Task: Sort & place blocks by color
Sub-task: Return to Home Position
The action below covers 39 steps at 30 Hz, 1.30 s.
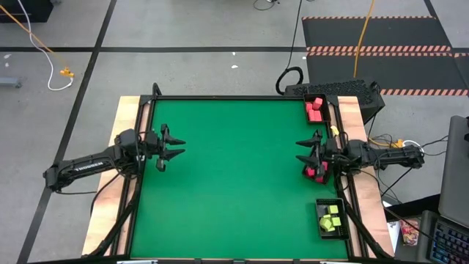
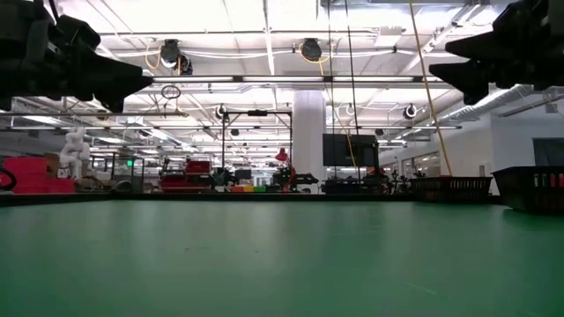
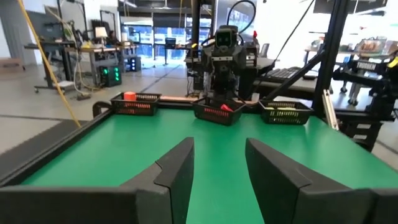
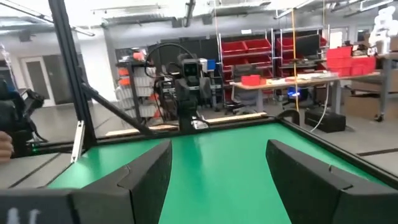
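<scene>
All the blocks lie in three small black trays along the table's right edge. Pink-red blocks (image 1: 316,107) fill the far tray. More pink-red blocks (image 1: 315,173) sit in the middle tray, and yellow-green blocks (image 1: 331,218) in the near tray. My right gripper (image 1: 299,150) hangs open above the mat by the middle tray and points at the table's left side. My left gripper (image 1: 180,147) is open near the left edge, pointing right across the mat. In the left wrist view the three trays (image 3: 219,112) stand in a row in front of the right arm.
The green mat (image 1: 234,183) between the two grippers carries no loose objects. A raised black rim (image 1: 220,97) frames it. The right arm's wrist (image 1: 344,155) reaches in over the right edge between the far and near trays. Cables lie on the floor beyond the table.
</scene>
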Available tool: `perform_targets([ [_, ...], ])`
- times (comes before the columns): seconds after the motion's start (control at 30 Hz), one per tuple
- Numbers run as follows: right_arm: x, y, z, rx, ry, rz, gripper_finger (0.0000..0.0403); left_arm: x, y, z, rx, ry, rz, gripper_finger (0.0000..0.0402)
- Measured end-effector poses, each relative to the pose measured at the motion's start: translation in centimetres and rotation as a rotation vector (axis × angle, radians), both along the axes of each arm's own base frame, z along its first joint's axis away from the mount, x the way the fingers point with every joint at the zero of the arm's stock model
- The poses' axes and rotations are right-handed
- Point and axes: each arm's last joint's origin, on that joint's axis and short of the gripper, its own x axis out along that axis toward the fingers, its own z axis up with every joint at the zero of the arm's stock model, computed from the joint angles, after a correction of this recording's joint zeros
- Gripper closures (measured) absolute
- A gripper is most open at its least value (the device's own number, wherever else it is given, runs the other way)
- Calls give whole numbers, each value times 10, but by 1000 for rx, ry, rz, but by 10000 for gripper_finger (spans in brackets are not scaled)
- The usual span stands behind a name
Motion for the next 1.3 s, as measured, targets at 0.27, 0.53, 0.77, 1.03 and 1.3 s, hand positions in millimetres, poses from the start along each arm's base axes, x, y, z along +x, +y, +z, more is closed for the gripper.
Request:
perform_targets([
  [0.27, 1, 0, -8, -7, 87, -4, 149, 0, 0, 0, 134, 1, 14, 254],
  [0.53, 1, 0, -9, -8, 98, 0, 149, 0, 0, 0, 135, 0, 15, 254],
  [0.77, 1, 0, -9, -8, 97, 0, 149, 0, 0, 0, 120, -1, 14, 254],
  [1.03, 1, 0, -9, -7, 96, 0, 149, 0, 0, 0, 118, -2, 14, 254],
  [1.3, 1, 0, -9, -7, 95, 0, 149, 0, 0, 0, 118, -2, 14, 254],
])
